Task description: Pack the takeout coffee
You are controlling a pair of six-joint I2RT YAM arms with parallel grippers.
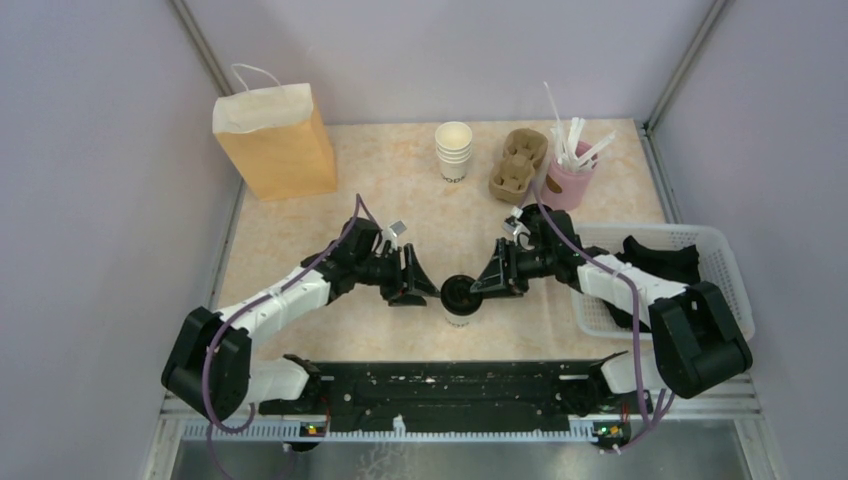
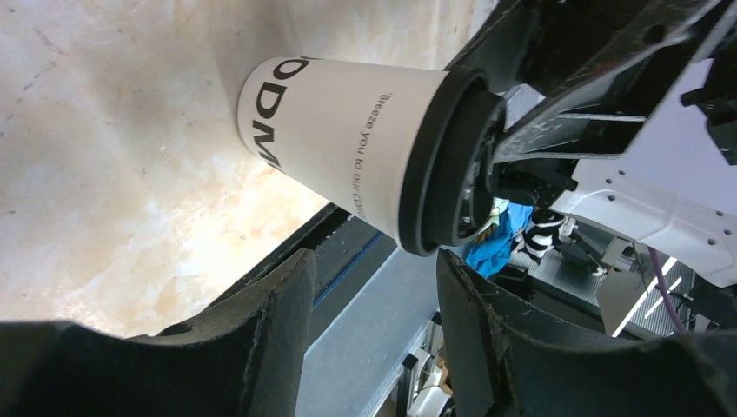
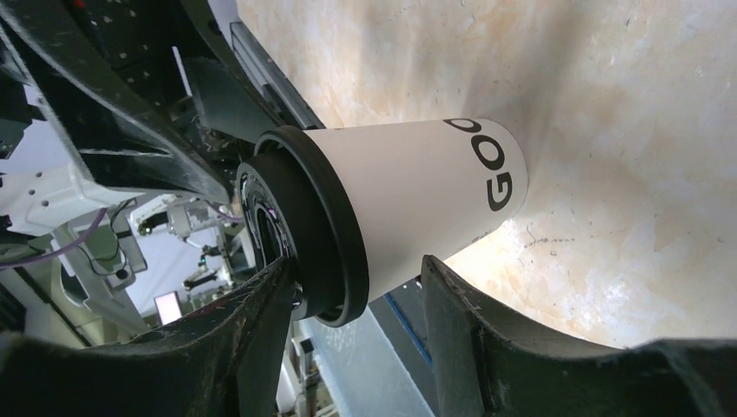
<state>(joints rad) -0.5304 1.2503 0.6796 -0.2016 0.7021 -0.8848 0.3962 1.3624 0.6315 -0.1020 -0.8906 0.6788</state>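
The takeout coffee [image 1: 459,300], a tapered white paper cup under a round black plastic lid, is being kept upright, long axis vertical and lid uppermost, just beyond the spread fingertips of the left gripper [image 1: 420,290]. The right gripper [image 1: 484,284] is being held with its fingers apart, one touching the lid's rim. Behind that hand, black items [image 1: 665,260] are being held in a white mesh basket [image 1: 600,315].

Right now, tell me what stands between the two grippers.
The lidded coffee cup stands between the left gripper and right gripper, shown in the top view.
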